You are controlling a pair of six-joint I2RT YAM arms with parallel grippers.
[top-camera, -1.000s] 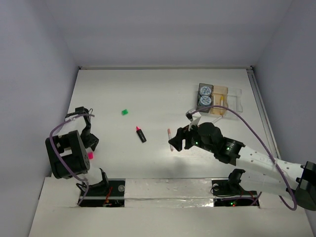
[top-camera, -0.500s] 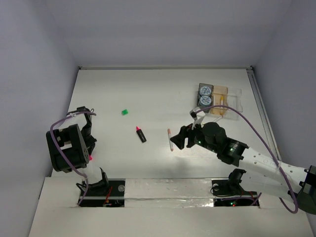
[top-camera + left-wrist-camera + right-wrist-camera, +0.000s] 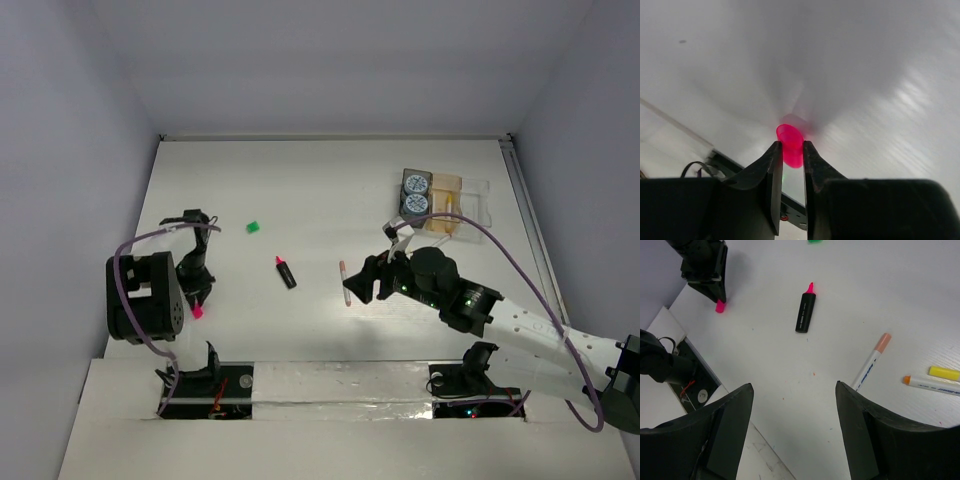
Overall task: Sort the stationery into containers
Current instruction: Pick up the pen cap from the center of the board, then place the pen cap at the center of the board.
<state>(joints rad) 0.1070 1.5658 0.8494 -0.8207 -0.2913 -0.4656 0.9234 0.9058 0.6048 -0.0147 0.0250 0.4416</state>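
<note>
pink cap [image 3: 790, 142]: upper half hidden between my left fingers [image 3: 771, 185]
yellow pen [image 3: 944, 373], orange pen [image 3: 932, 384]: right of the highlighter [image 3: 805, 312], cut off by the edge

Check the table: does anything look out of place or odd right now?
Yes. The black highlighter mid-table lies uncapped, pink tip bare, while the pink cap sits apart at the left, pinched in the left tool. A small green cap also lies alone farther back, with no matching highlighter in view.
</note>
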